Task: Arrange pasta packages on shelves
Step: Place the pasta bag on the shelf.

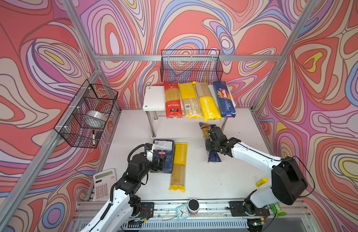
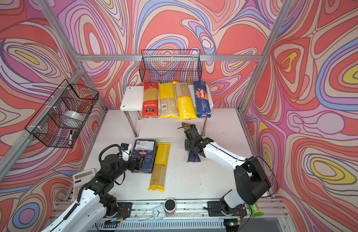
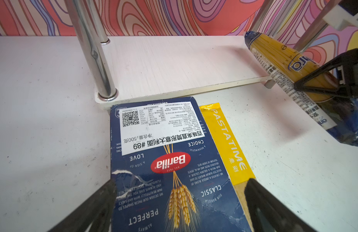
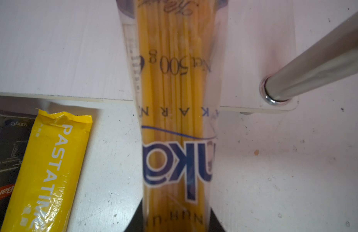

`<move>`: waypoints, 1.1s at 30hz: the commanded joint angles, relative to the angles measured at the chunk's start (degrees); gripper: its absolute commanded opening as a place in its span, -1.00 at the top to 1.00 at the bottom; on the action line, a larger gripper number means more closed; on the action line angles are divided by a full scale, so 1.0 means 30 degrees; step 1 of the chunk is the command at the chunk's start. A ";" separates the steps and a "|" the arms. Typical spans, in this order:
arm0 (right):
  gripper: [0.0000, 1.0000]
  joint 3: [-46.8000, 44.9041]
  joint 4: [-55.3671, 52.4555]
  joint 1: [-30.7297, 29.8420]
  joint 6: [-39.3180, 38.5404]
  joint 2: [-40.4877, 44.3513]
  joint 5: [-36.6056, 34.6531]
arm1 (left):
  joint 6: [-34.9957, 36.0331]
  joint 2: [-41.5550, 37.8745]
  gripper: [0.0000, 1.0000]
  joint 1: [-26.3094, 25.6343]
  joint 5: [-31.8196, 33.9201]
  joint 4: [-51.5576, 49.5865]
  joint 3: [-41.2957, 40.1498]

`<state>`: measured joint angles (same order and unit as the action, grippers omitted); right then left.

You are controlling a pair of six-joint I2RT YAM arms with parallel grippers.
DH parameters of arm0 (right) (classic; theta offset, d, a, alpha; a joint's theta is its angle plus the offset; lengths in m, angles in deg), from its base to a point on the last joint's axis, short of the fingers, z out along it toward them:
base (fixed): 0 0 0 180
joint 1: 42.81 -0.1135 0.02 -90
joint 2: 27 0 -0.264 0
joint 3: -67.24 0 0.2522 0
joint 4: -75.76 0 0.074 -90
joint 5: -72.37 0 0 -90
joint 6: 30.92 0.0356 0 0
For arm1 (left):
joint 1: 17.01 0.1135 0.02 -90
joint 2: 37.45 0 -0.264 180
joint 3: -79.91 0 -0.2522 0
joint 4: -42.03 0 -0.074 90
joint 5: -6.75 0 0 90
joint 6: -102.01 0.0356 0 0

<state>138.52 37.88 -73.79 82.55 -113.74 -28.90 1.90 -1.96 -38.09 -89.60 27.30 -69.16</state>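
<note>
I see white rack (image 1: 154, 98), four packs (image 1: 191, 100) on top, wide Barilla box (image 1: 164, 154) and yellow PASTATIME bag (image 1: 179, 166) flat before the rack, dark blue bag (image 1: 214, 157) pinched in my right pincer (image 4: 175, 223) at the rack's lower board (image 3: 174, 64), left pincer (image 3: 181, 182) spread

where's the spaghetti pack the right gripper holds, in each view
In a top view: spaghetti pack, right of centre.
In a top view: same pack, nearer centre.
Left wrist: pack, far end over the lower shelf board.
Right wrist: fills the middle, clamped in the right gripper.
Shared landmark: yellow PASTATIME bag on the table.
</note>
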 commanded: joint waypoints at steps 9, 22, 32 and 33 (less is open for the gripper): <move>0.98 0.2978 0.2064 0.1441 -0.0358 -0.1704 0.0113 | 0.0000 0.0129 -1.00 -0.0133 0.0092 -0.0156 0.0460; 0.95 0.4940 0.2241 0.2635 -0.0719 -0.4061 0.0303 | 0.0000 0.0130 -1.00 -0.0127 0.0125 -0.0170 0.0459; 0.77 0.6588 0.1757 0.3256 -0.0973 -0.5476 0.0646 | 0.0000 0.0099 -1.00 -0.0142 0.0107 -0.0181 0.0459; 0.76 0.6728 0.1706 0.3268 -0.0998 -0.5550 0.0650 | 0.0000 0.0096 -1.00 -0.0127 0.0108 -0.0190 0.0474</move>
<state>155.30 39.24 -64.24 80.49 -130.09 -26.56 1.90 -1.61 -38.09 -89.60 27.24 -69.16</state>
